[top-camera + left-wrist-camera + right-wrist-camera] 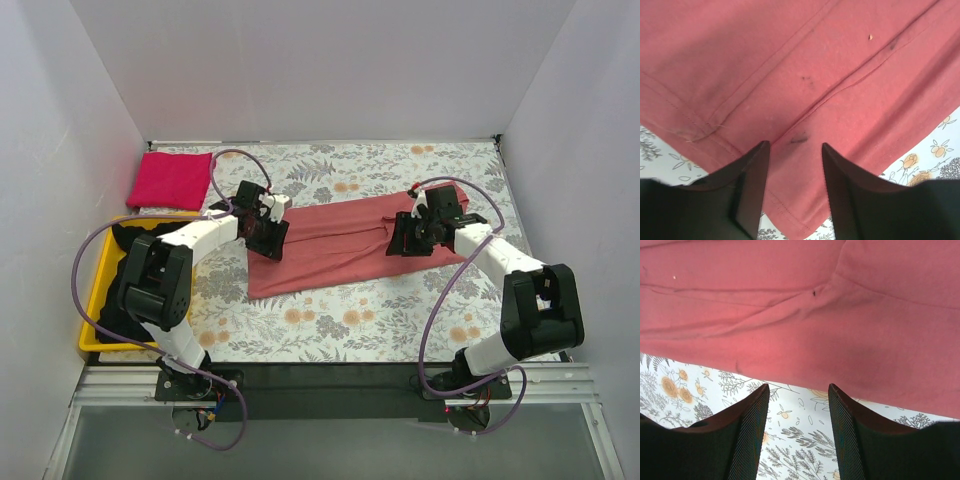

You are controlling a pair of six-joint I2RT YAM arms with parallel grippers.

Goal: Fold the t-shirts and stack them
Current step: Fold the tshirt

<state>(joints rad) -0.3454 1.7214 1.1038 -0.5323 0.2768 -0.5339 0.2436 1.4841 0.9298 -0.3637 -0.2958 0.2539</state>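
Observation:
A dusty salmon-red t-shirt point(340, 240) lies in a long folded band across the middle of the floral table. My left gripper point(268, 232) hovers over its left end. In the left wrist view its jaws point(794, 145) stand open, with the shirt's hemmed corner point(790, 65) lying flat beneath and between them. My right gripper point(412, 235) is over the shirt's right part. In the right wrist view it point(798, 386) is open over bare tablecloth, and the shirt's edge point(805, 315) lies just ahead of the fingertips. A folded magenta-pink t-shirt point(170, 180) sits at the back left.
A yellow bin point(92, 318) holding black t-shirts point(128, 236) stands at the left edge, partly behind my left arm. White walls close in the table on three sides. The floral cloth point(340, 320) shows in front of the salmon shirt.

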